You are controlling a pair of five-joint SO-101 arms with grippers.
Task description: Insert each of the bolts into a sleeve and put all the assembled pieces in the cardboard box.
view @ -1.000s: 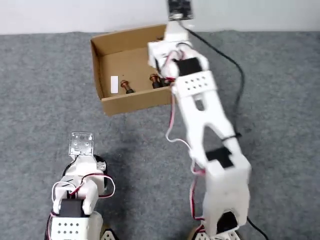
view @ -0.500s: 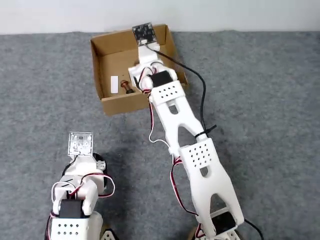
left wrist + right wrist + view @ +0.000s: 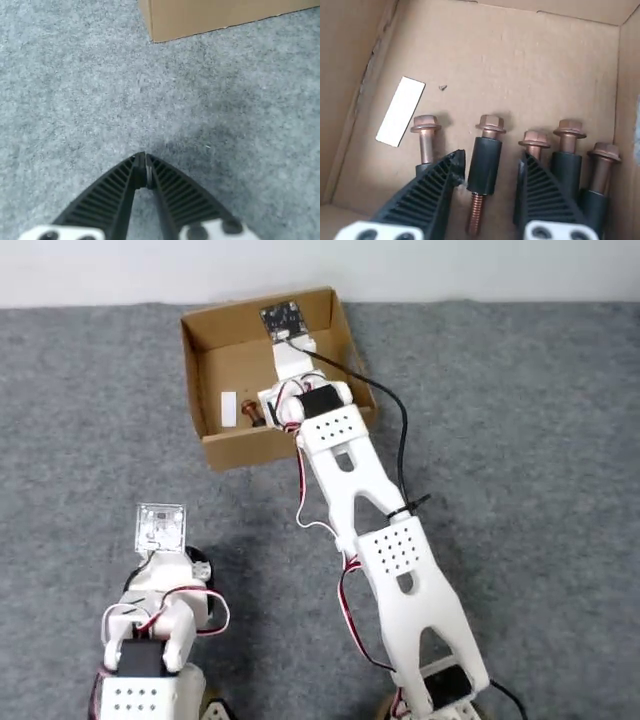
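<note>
The cardboard box (image 3: 215, 345) stands open at the far side of the grey tabletop (image 3: 520, 440), a little left of centre. The right arm (image 3: 345, 470) stretches from the near right edge across to it, with its wrist over the box's right half. Just left of that wrist, one copper bolt (image 3: 250, 412) shows on the box floor beside a white label (image 3: 229, 408).

Inside the box, the right gripper (image 3: 491, 161) has its jaws released and spread wide. Between them lies a sleeved bolt (image 3: 485, 165): copper hex head, black sleeve around the shank, bare thread poking out of the sleeve's other end. One jaw tip is just beside the sleeve; whether it touches cannot be told.

Five bolts lie side by side in a row on the cardboard floor (image 3: 530, 60). The end bolt (image 3: 425, 130) lies nearest the white label (image 3: 400, 111). A third bolt (image 3: 535, 140) is partly hidden behind the other jaw. Beyond it lie two more sleeved bolts (image 3: 568, 155) (image 3: 605, 160), the last close to the box wall.

The left arm (image 3: 160, 625) sits folded at the near left. The left gripper (image 3: 145, 165) has its jaws clenched together on nothing, above bare tabletop (image 3: 75, 90), with a corner of the box (image 3: 210, 15) farther off.
</note>
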